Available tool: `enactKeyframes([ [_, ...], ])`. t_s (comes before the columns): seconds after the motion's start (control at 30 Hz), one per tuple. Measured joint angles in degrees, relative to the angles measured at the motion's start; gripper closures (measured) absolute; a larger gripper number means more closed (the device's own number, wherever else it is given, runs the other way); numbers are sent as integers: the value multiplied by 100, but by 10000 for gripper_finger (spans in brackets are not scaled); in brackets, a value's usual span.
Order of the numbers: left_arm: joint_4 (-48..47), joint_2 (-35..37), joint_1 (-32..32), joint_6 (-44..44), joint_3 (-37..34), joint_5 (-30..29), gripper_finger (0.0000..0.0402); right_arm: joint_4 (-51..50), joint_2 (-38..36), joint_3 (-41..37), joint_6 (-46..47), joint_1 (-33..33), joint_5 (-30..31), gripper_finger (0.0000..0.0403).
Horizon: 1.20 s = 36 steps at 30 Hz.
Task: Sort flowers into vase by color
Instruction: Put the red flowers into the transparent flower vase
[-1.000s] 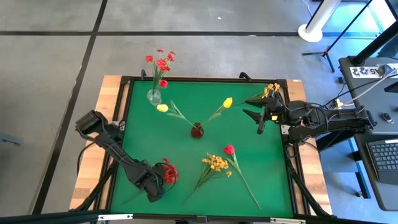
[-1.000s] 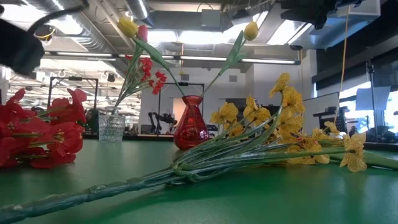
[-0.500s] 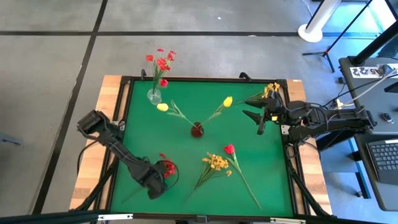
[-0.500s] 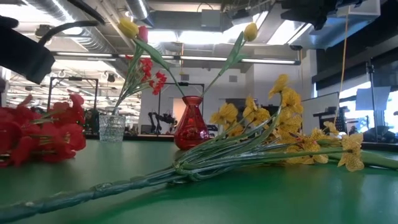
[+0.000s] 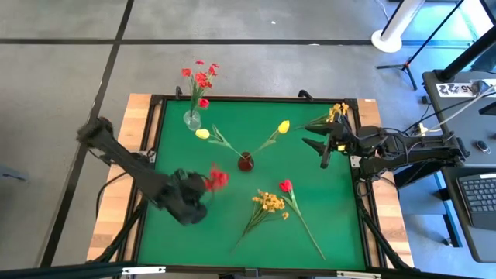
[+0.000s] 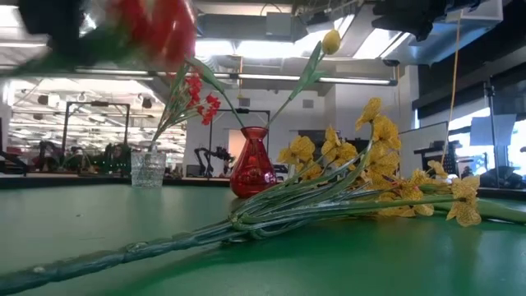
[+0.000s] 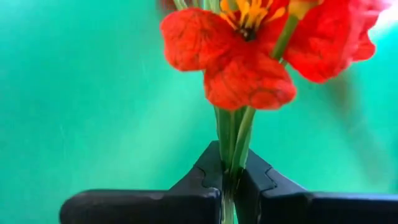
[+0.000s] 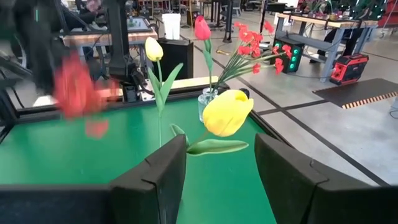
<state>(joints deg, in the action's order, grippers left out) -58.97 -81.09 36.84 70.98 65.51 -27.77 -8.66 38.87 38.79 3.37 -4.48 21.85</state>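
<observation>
Red spray, lying on the green mat a second ago, now hangs lifted above it, stems pinched in the closed left gripper, ready for the clear vase; right gripper waits half-open.

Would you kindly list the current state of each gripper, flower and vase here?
Left gripper: shut on red spray's stems.
Red spray: lifted off the table.
Right gripper: open, empty.
Red vase: upright, two yellow tulips.
Clear vase: upright, red flowers.
Yellow spray: lying on table.
</observation>
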Motion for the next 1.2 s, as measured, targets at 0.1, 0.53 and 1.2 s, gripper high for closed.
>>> enactKeyframes([
  [0.1,55,770,221,-319,233,-1181,394,-89,0,0,-1,-1,0,214],
  [0.53,951,2587,127,-3468,311,-6191,392,-187,0,0,-70,0,0,214],
  [1.2,3683,2090,-4351,-5344,-415,-3567,392,-127,0,4,-368,0,2,214],
])
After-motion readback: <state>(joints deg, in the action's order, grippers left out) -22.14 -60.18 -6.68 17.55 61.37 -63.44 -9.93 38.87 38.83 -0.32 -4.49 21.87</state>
